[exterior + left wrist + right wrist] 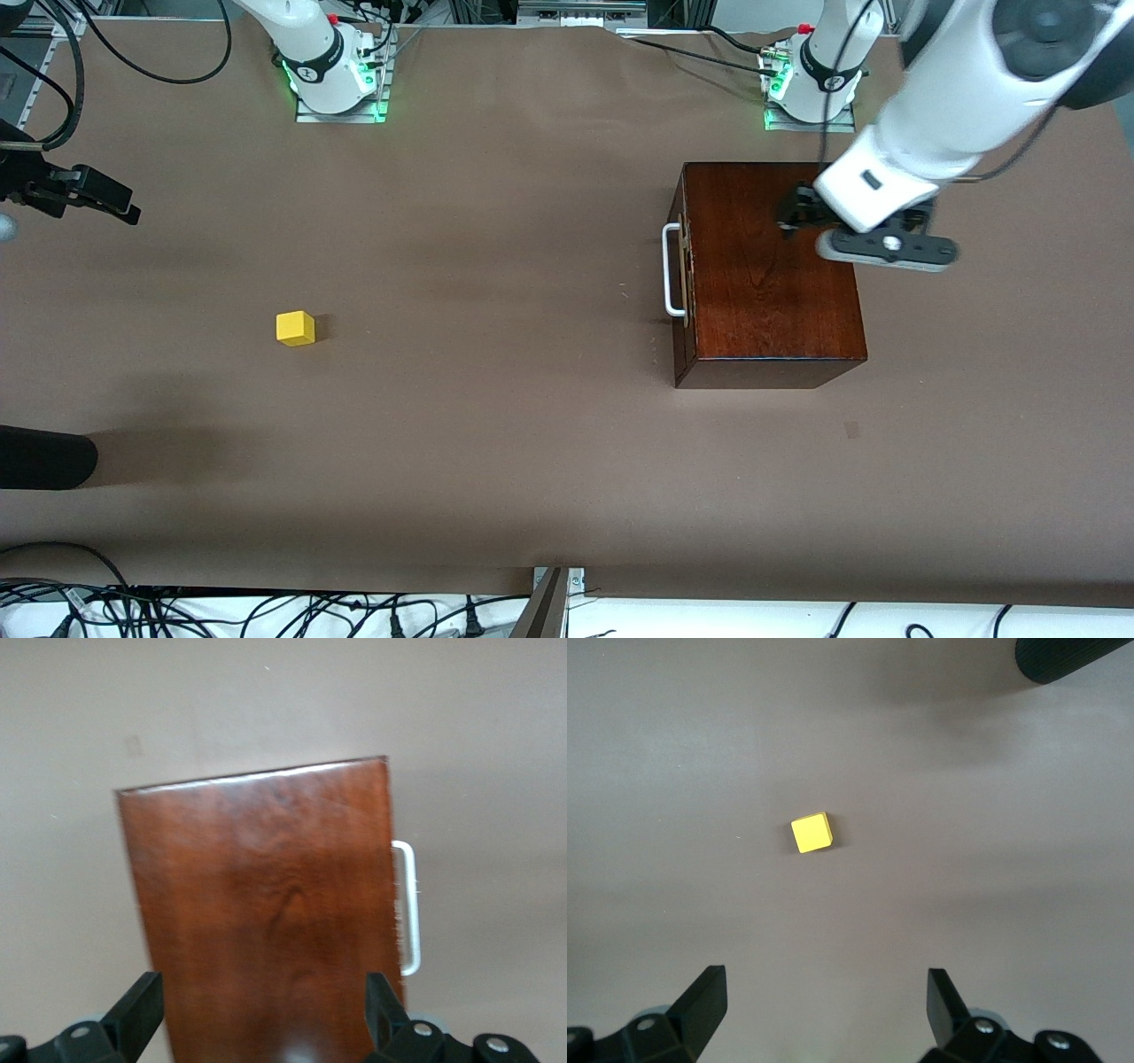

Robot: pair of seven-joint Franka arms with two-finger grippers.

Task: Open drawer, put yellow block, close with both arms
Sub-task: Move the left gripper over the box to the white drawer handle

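Left fingers (pixel 142 1005) are spread wide, nothing held, nothing touched. The left gripper (pixel 802 215) hangs over the top of the box (pixel 771 266), toward the edge nearest the left arm's base. The drawer is shut; its front faces the right arm's end of the tabletop (pixel 532 425), and the white handle (pixel 673 270) stands off that front, its long axis running from near the front camera toward the bases. The handle is thus reached by moving off the box top toward the right arm's end and down. In the left wrist view the box fills the span between the fingers, with the handle just outside one finger.

Right fingers (pixel 704 1001) are also wide open and empty. The right gripper (pixel 106 202) is seen at the edge of the front view, over bare tabletop at the right arm's end. The block (pixel 295 328) sits alone on the tabletop, well apart from the box, nearer the front camera than the right gripper's spot. In the right wrist view the block (pixel 811 833) lies centred ahead of the finger gap. The right arm is judged nearer the block, the left nearer the handle.
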